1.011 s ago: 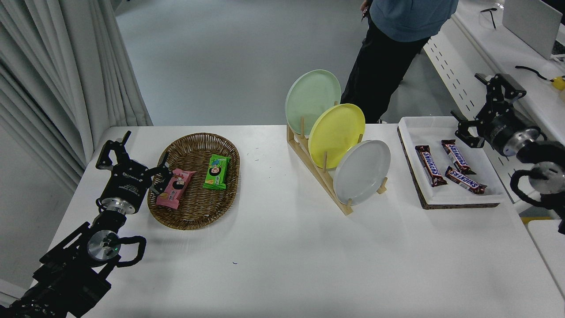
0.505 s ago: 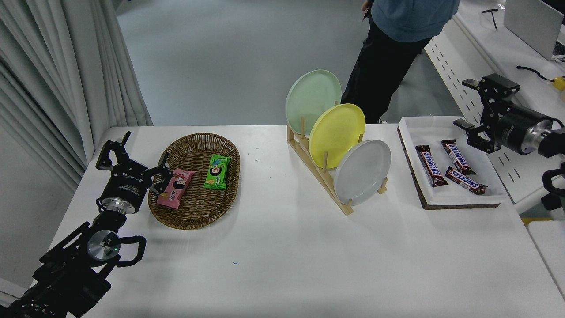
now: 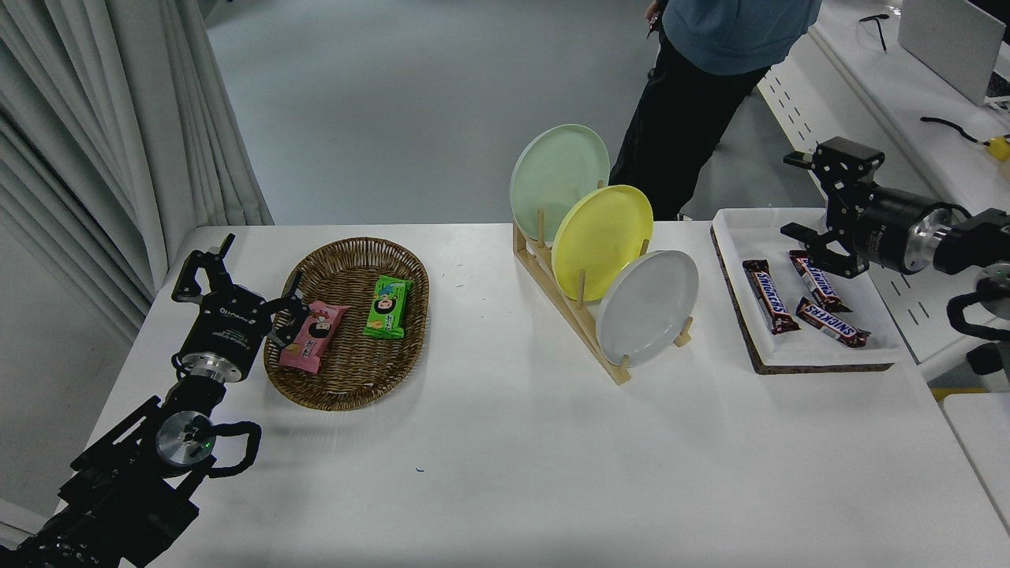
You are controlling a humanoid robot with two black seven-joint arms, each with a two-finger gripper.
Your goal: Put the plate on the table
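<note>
At the near end of the wooden rack (image 3: 580,315) the plate (image 3: 647,308) stands on edge, leaning between pegs, in front of the yellow plate (image 3: 601,241) and the green plate (image 3: 559,181); it looks stiff, smooth and likely slippery, probably breakable if dropped, so the upper right rim seems the safest place to pinch; the right gripper (image 3: 798,194) hovers with fingers spread above the tray (image 3: 734,225) of candy bars, up and to the right of the plate and well apart from it; the left gripper (image 3: 237,282) sits parked beside the basket (image 3: 347,322), fingers spread, above the table (image 3: 505,473).
</note>
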